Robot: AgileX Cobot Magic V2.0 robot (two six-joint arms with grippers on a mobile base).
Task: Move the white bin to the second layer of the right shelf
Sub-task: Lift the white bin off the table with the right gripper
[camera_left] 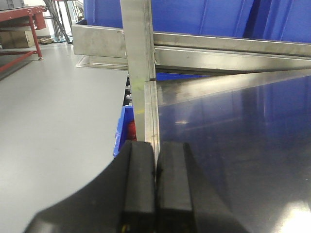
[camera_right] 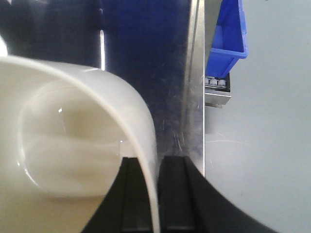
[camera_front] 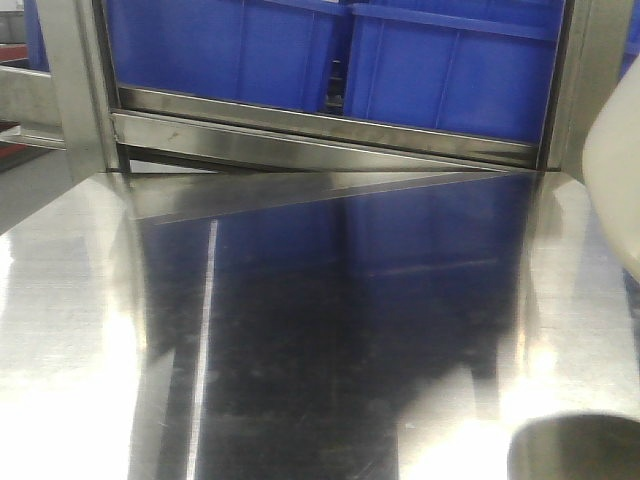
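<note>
White bin (camera_right: 73, 136), glossy with smooth rounded walls, pinched by right hand (camera_right: 156, 162); left hand (camera_left: 155, 145) closed, empty.

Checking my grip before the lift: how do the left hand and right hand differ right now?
The left hand is shut with its fingers pressed together on nothing; the right hand is shut on the wall of the white bin, one finger inside, one outside. The left hand sits by the left edge of the steel tabletop, the right hand by its right edge. Both have black fingers.

Blue crates (camera_front: 450, 70) stand behind the mirror-like steel tabletop (camera_front: 300, 330), grey floor (camera_left: 58, 107) alongside.
</note>
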